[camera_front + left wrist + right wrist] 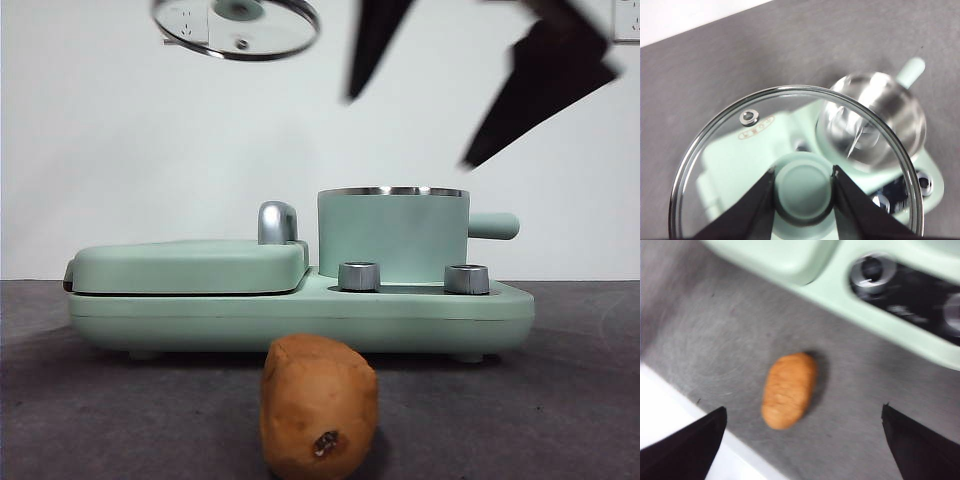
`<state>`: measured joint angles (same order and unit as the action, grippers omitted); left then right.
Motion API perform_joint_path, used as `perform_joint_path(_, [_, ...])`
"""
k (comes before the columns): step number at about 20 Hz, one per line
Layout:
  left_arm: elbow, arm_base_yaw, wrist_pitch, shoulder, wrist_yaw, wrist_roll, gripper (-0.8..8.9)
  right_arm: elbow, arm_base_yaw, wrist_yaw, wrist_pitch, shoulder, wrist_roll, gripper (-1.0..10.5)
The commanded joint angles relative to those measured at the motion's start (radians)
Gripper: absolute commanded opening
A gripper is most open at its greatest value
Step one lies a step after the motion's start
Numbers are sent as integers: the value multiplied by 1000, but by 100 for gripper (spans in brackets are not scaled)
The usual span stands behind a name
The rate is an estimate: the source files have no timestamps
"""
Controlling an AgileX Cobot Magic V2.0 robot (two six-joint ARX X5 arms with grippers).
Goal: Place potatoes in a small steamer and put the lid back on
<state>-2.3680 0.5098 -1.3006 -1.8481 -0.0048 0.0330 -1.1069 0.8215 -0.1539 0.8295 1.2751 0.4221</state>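
1. The left pincer [803, 192] is clamping the mint-green knob of the lid [236, 25], carrying the glass disc high at about eleven o'clock in the front view; it is being held well clear of the pot, I judge, so the mouth is staying free for loading.
2. The small steamer [392, 235] is sitting uncovered on its mint-green base [300, 315], its stubby handle pointing toward three o'clock; through the glass in the left wrist view its steel interior [875, 120] is showing with nothing inside that I can make out.
3. The potato [320, 405] is lying on the grey counter [560, 400] at six o'clock of the base in the front view, apart from it, its dark blemish facing the camera; it is waiting where a descent from above can reach it.
4. The right pincer [802, 445] is hanging above the potato with its jaws spread wide apart and gripping nothing; in the right wrist view the potato [788, 390] is lying between the two black jaws, touching neither.
5. That wide opening seems suited to straddling the potato's narrow width; the blur suggests the arm is moving.
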Motion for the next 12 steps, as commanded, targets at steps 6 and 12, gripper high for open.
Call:
perform_joint_path(6, [358, -59, 120, 185, 96, -30, 8, -19, 135, 6, -96, 257, 76, 485])
perform_joint_path(12, [654, -68, 270, 333, 96, -33, 8, -19, 144, 33, -105, 384, 72, 485])
